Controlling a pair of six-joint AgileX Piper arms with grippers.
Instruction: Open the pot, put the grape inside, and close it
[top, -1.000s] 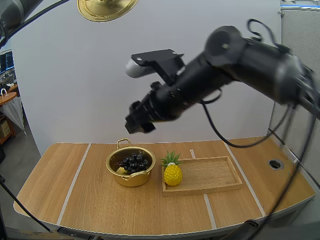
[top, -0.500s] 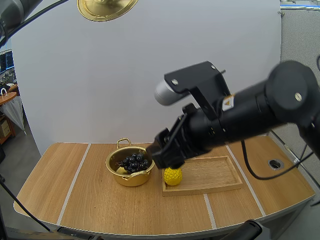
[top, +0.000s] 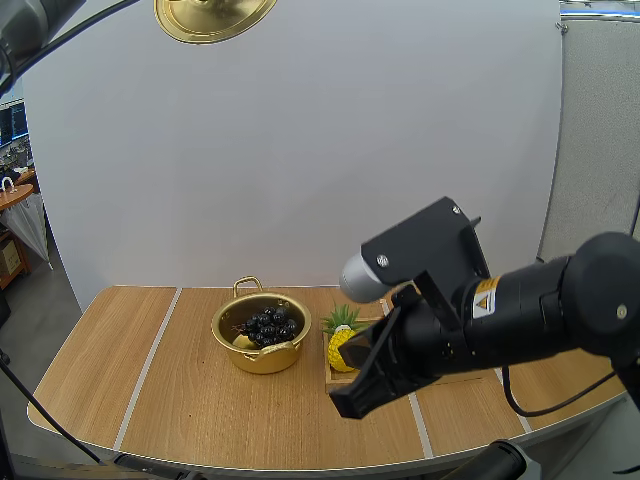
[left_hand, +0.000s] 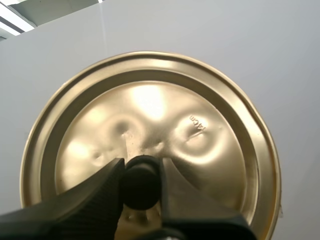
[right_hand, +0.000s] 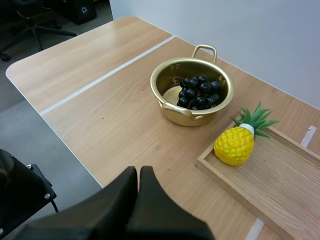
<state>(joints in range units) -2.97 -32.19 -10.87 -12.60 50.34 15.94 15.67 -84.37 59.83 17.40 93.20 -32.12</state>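
Two poses — left tool (left_hand: 141, 167) held high, clamped on lid (left_hand: 200, 125); right tool (right_hand: 138, 172) low, pressed together.

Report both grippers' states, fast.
Left gripper: shut on the lid, pinching its black knob.
Right gripper: shut on nothing, fingers together, above the table.

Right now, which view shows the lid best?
The left wrist view: the lid faces the camera, its knob pinched by the left gripper. The high view catches part of it, held high; the right wrist view faces the pot.
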